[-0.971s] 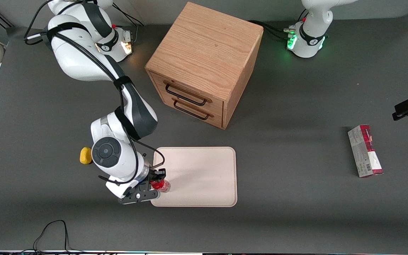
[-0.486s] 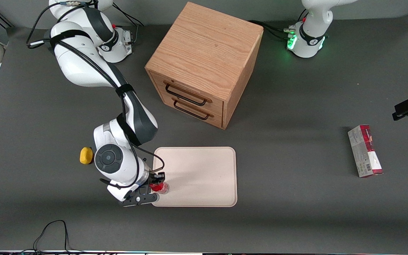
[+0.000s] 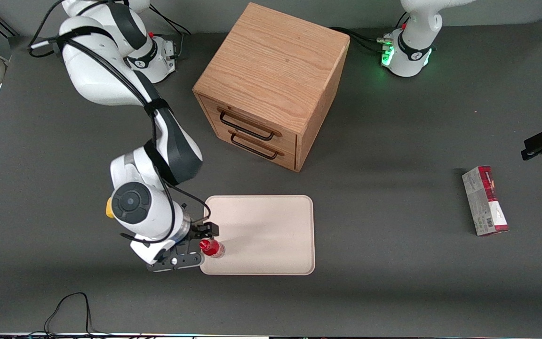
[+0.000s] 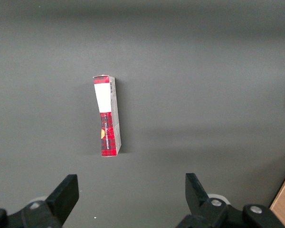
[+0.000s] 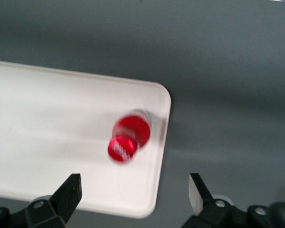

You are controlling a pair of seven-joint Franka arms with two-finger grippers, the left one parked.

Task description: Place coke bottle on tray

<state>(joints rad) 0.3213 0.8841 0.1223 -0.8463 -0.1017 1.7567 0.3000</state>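
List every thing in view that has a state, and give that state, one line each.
coke bottle: upright on the tray, near one corner, not gripped.
tray: flat on the table, holding only the bottle.
gripper: open, beside the bottle at the tray's edge.
drawer cabinet: both drawers shut.
carton: lying flat toward the parked arm's end.
yellow lump: on the table, mostly hidden by the arm.

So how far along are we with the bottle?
Done: the coke bottle stands upright on the tray, near the corner toward the working arm. In hand: nothing; the pincer is open, beside the bottle and clear of it. Left: pulling the arm away.
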